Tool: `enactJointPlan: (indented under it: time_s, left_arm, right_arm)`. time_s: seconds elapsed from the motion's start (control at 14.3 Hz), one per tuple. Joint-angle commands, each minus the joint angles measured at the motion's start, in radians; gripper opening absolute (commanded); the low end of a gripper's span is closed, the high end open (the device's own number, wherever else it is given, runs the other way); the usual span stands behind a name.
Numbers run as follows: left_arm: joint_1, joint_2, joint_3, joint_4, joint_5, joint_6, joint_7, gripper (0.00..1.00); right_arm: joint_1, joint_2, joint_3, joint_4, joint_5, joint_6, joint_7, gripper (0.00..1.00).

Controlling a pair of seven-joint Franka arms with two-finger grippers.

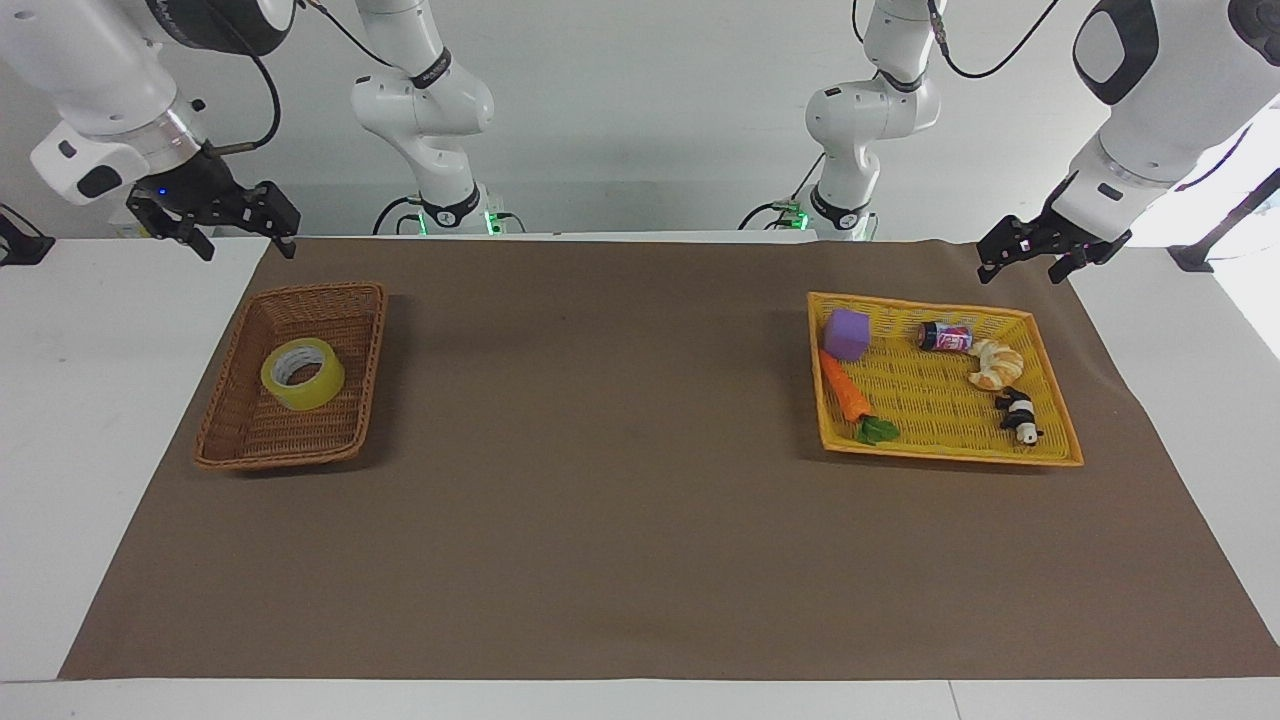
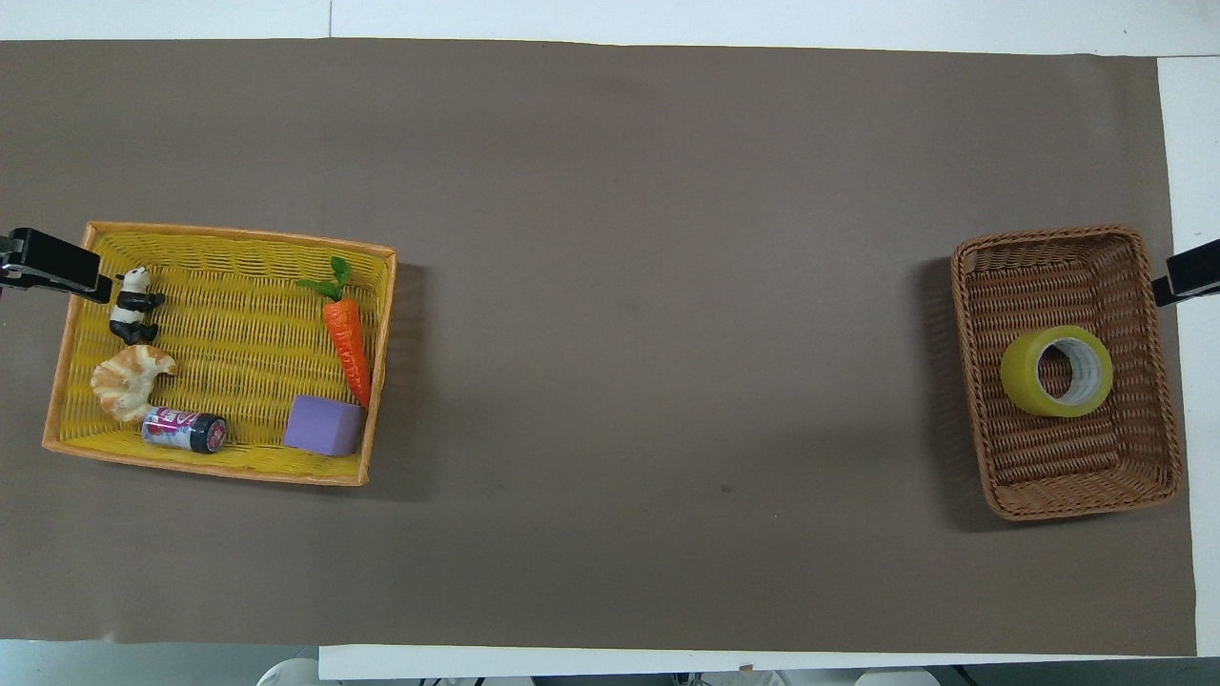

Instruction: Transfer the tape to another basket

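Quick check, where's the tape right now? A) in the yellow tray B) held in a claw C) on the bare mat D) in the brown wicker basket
D: the tape lies inside the brown wicker basket toward the right arm's end of the table, with no claw touching it.

No readable text; the small can in the yellow tray has a pink-white label, maybe lettering, illegible.

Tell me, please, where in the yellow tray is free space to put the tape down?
The yellow tray is bare in its middle, between the carrot and the croissant. Its rims are crowded: cube, can, panda.
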Motion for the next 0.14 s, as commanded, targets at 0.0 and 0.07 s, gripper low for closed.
enactJointPlan:
  time_s: [0.0, 0.07]
  left_arm:
    - [-0.004, -0.013, 0.004, -0.010, 0.021, -0.010, 0.005, 1.00]
    - [-0.003, -0.011, 0.004, -0.010, 0.021, -0.010, 0.005, 1.00]
  right_arm:
    - [0.014, 0.001, -0.010, 0.012, -0.021, -0.031, 0.011, 1.00]
    - [0.016, -0.008, -0.010, 0.002, -0.021, -0.029, 0.013, 1.00]
